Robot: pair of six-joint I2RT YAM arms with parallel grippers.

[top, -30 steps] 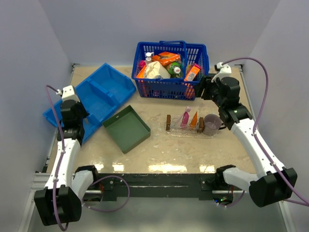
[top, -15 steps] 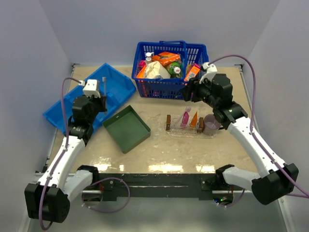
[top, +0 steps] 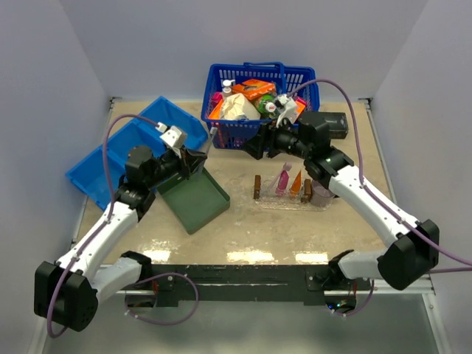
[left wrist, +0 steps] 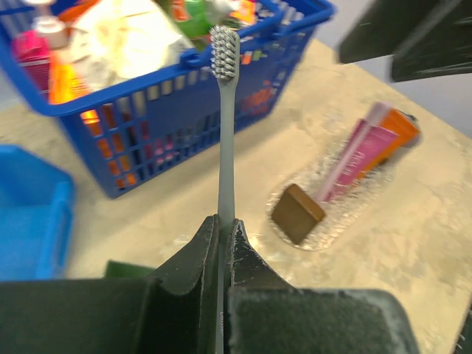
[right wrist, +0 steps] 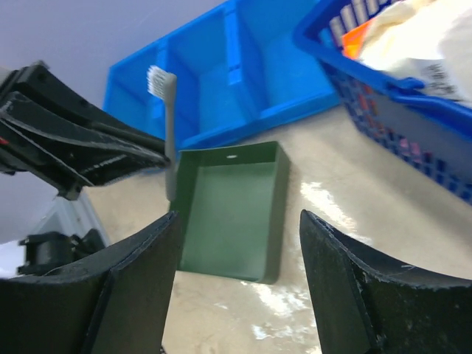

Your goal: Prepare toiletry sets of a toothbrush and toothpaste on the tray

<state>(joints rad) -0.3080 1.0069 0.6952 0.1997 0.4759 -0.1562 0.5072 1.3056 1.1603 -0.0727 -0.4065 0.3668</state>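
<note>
Left gripper point(left wrist: 223, 227) pinches 1 toothbrush point(left wrist: 225, 133); right gripper point(right wrist: 236, 221) spread; 2 toothpaste tubes point(left wrist: 359, 157) rest on 1 tray point(left wrist: 297, 213).

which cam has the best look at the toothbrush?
Left wrist: the toothbrush runs up mid-frame, bristles and handle sharp, pinched in the left hand. Right wrist shows it smaller, side-on. Top external shows only a thin sliver.

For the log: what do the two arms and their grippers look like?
Both the left arm and right arm have white links with black joints. A lavender cable loops off each. The left gripper and right gripper are black, two wedge-shaped fingers each.
</note>
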